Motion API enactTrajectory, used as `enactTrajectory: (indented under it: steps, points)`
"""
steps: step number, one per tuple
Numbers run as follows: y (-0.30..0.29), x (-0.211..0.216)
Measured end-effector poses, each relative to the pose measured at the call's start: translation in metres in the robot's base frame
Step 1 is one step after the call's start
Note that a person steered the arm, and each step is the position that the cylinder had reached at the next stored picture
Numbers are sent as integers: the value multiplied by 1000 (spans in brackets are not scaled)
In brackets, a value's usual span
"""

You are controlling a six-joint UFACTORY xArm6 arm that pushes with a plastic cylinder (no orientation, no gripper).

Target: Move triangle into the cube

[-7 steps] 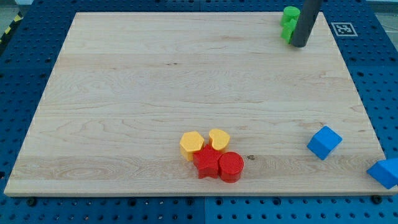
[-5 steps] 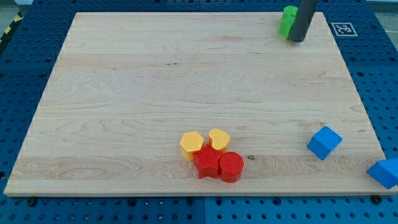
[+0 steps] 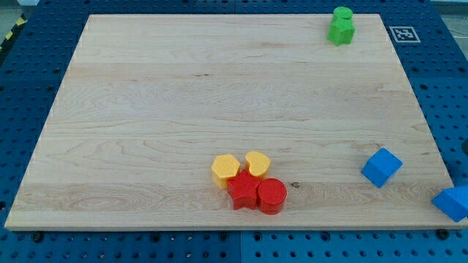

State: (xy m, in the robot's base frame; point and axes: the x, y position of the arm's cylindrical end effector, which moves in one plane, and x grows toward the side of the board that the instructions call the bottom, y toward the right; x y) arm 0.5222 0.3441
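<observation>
We see a wooden desk (image 3: pixel 146 109); our tip just shows at the right edge and the rod has no jaws, so no jaw state can be told. Blue cube (image 3: pixel 381 166) at the view's right, blue triangle-like block (image 3: pixel 452 202) at the bottom-right edge, apart. Red star (image 3: pixel 243 192), red cylinder (image 3: pixel 272 195), yellow hexagon (image 3: pixel 225 169), yellow heart (image 3: pixel 257 163) clustered bottom-centre. Green blocks (image 3: pixel 341 26) top right.

No words, numbers or brand names can be read anywhere. The one sign is a small black-and-white square marker (image 3: pixel 404 33), patterned like a code tag, stuck at the wooden board's (image 3: pixel 183 102) top right corner.
</observation>
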Motion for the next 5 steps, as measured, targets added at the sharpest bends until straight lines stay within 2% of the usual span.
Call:
enactTrajectory:
  steps: [1,3,5]
  points:
    - [1,4]
    - [-3,93]
    - [-51,91]
